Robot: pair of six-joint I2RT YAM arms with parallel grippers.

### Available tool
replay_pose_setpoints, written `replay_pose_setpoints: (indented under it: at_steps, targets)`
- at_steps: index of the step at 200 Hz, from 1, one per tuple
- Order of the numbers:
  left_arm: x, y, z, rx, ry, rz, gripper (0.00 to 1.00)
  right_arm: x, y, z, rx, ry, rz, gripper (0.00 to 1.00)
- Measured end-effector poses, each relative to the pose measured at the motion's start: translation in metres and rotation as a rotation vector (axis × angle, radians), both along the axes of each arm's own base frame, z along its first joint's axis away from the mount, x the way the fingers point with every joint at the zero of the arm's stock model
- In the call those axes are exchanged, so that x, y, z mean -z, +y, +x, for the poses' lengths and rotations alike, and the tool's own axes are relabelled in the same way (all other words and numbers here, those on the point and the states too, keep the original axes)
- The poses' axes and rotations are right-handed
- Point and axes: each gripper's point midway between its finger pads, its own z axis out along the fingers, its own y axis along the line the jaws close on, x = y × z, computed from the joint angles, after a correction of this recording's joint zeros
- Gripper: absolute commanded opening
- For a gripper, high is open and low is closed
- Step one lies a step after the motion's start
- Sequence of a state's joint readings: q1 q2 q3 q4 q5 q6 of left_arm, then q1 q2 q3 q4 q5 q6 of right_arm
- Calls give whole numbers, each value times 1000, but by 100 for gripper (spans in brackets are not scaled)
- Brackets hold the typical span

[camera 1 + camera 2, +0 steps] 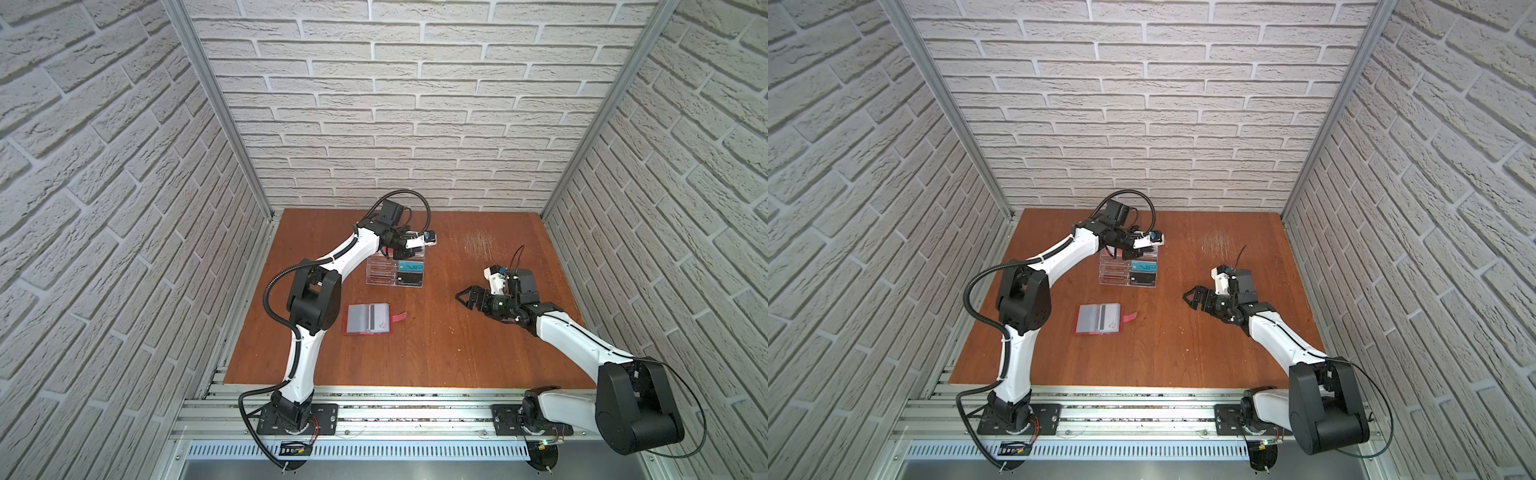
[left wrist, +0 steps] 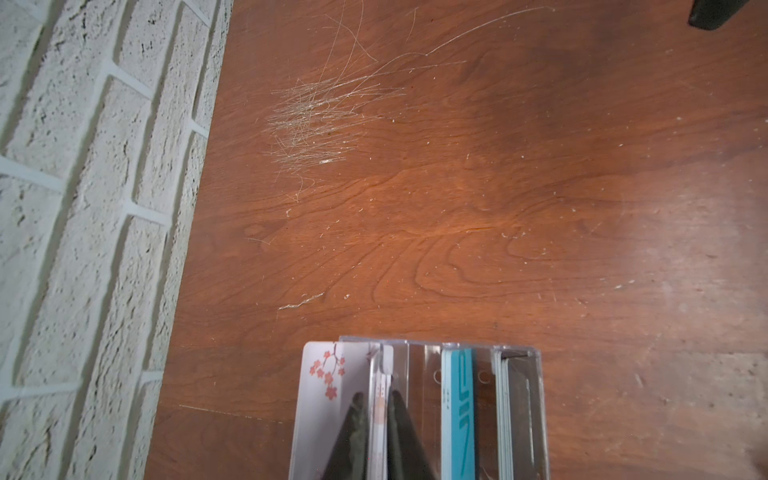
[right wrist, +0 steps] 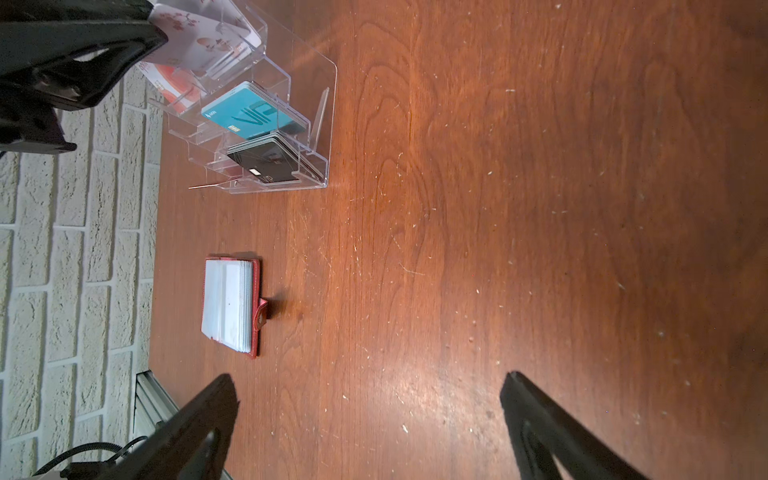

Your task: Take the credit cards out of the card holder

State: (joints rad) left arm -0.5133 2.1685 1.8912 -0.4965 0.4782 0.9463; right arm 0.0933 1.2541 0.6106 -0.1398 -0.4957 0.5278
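Note:
The red card holder (image 1: 368, 319) (image 1: 1099, 319) (image 3: 230, 305) lies open on the table with its clear sleeves up and its snap tab (image 1: 398, 317) out to the side. A pale card with a dark stripe shows in one sleeve. My left gripper (image 2: 377, 394) (image 1: 401, 251) is over the back tier of a clear rack (image 1: 395, 272), opening around a thin white credit card (image 2: 379, 415) standing edge-on. In the rack stand a teal VIP card (image 1: 410, 266) (image 3: 245, 112) and a flowered white card (image 2: 328, 395). My right gripper (image 3: 368, 378) (image 1: 463, 297) hovers open over bare table, far right of the holder.
A black card (image 3: 266, 164) fills the front tier of the rack (image 3: 328, 124). A white card with red circles (image 3: 174, 83) sits in a back tier. The brick wall runs close behind the rack. A scratched patch (image 1: 478, 245) marks the table (image 1: 415, 353).

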Motion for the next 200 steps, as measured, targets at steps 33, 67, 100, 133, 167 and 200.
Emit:
replay_pose_setpoints:
  at_steps: [33, 67, 100, 133, 167, 200]
  targets:
    - [-1, 0, 3, -14, -9, 3, 30, 0, 0, 0, 0, -1, 0, 100]
    - [-6, -1, 12, -54, -33, -11, 40, 1, 1, 0, -2, -5, 8, 100]
    - [-20, 1, 29, -141, -42, -81, 60, 1, 2, -1, 0, 0, 15, 100]
    - [-59, 27, 43, -304, -66, -193, 98, 1, -2, -3, -3, 23, -20, 100]
    - [-121, 104, 42, -619, -80, -353, 98, -40, -24, 26, 30, -52, -180, 100]
    - [-149, 256, 5, -1143, -159, -531, 98, -55, -60, 60, 116, -120, -397, 100]
